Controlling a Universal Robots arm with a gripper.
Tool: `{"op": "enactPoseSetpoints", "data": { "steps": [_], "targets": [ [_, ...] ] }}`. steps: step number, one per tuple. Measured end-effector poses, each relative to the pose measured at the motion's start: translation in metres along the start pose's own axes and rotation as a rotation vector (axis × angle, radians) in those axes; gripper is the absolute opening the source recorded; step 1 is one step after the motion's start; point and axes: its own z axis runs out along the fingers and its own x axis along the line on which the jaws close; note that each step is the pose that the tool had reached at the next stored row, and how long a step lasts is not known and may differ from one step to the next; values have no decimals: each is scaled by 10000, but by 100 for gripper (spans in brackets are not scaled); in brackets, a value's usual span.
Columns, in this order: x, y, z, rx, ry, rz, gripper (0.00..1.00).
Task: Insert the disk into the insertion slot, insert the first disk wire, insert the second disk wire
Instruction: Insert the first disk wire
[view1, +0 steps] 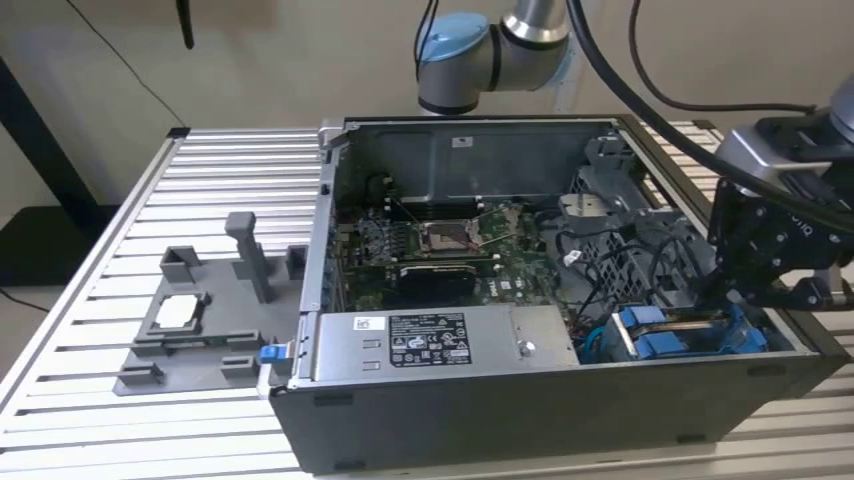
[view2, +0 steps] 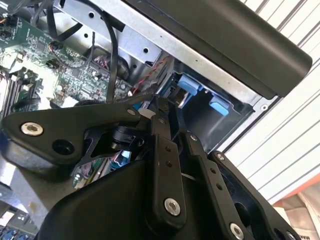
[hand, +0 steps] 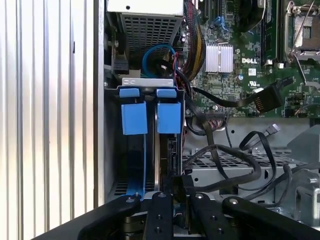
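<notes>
Where the exterior view takes in the whole rig, you see the open computer case (view1: 534, 410) lying on the slatted surface (view1: 227, 170). On the exterior view's left, bare slats surround a grey fixture (view1: 200, 345) that carries a small silver chip (view1: 179, 312). Your end effector (view1: 741, 298) hangs at the case's corner on the exterior view's right, over the insertion slot (view1: 703, 338). The case wall hems it in on one side and loose black cables (view1: 607, 250) on the other. The disk (view1: 678, 320) stands on edge in that slot between blue tabs (view1: 661, 347).

In the second wrist view, the fingers (view2: 162, 150) run together toward the slot, close beside the case's dark rim (view2: 240, 45), with little room between.

In the first wrist view, the fingers are drawn together with a narrow gap at their tips, which sit at the disk's near edge. You cannot tell whether they touch it. The two blue tabs sit side by side at the slot's far end. Cables crowd the perforated compartment (hand: 225, 162) beside it, and the power supply (hand: 145, 25) lies just beyond.
</notes>
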Motion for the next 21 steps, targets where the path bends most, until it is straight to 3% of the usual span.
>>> {"op": "enactPoseSetpoints", "data": {
  "steps": [21],
  "targets": [
    [-6,0,45,44,-7,-5,19]
  ]
}}
